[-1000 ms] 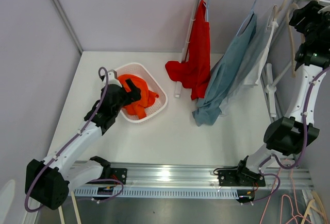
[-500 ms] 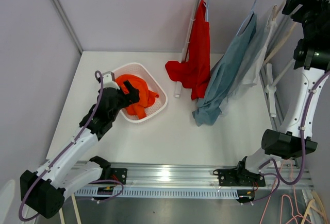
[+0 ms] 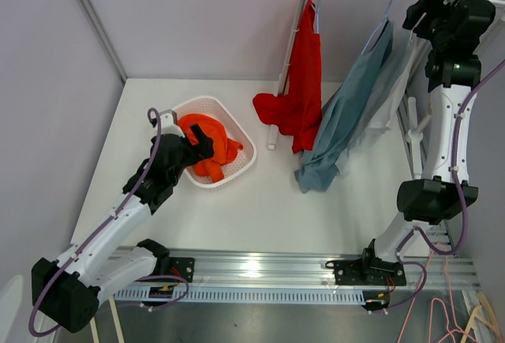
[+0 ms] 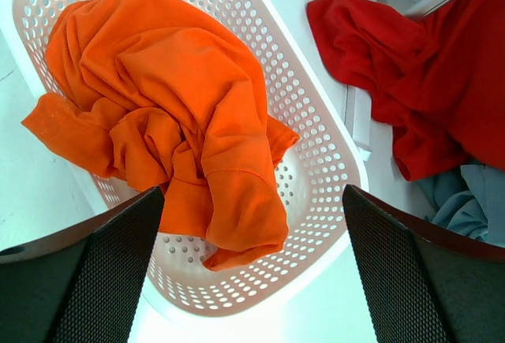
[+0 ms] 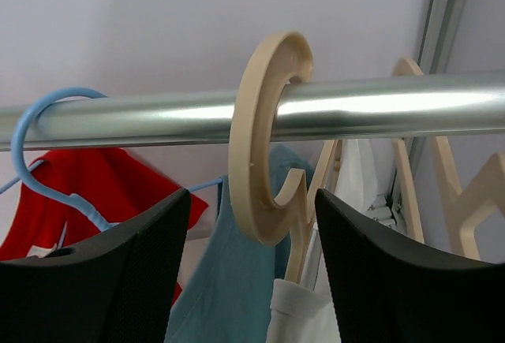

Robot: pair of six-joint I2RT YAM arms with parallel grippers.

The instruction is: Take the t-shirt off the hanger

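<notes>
Right gripper [image 5: 251,197] is up just under the rail [image 5: 371,106], fingers spread wide either side of the beige hanger [image 5: 248,169], nothing pinched. That hanger's hook sits over the rail, and the white t-shirt [image 5: 304,311] hangs on it below. Alongside on the rail is a blue hanger [image 5: 19,134], with a blue-grey shirt [image 5: 229,280] draped under it. A red shirt [image 3: 304,67] droops at the rail's post end. Well away from the rail, the left gripper [image 4: 252,189] hovers wide open above the white basket [image 4: 316,98], an orange shirt [image 4: 173,114] heaped inside
</notes>
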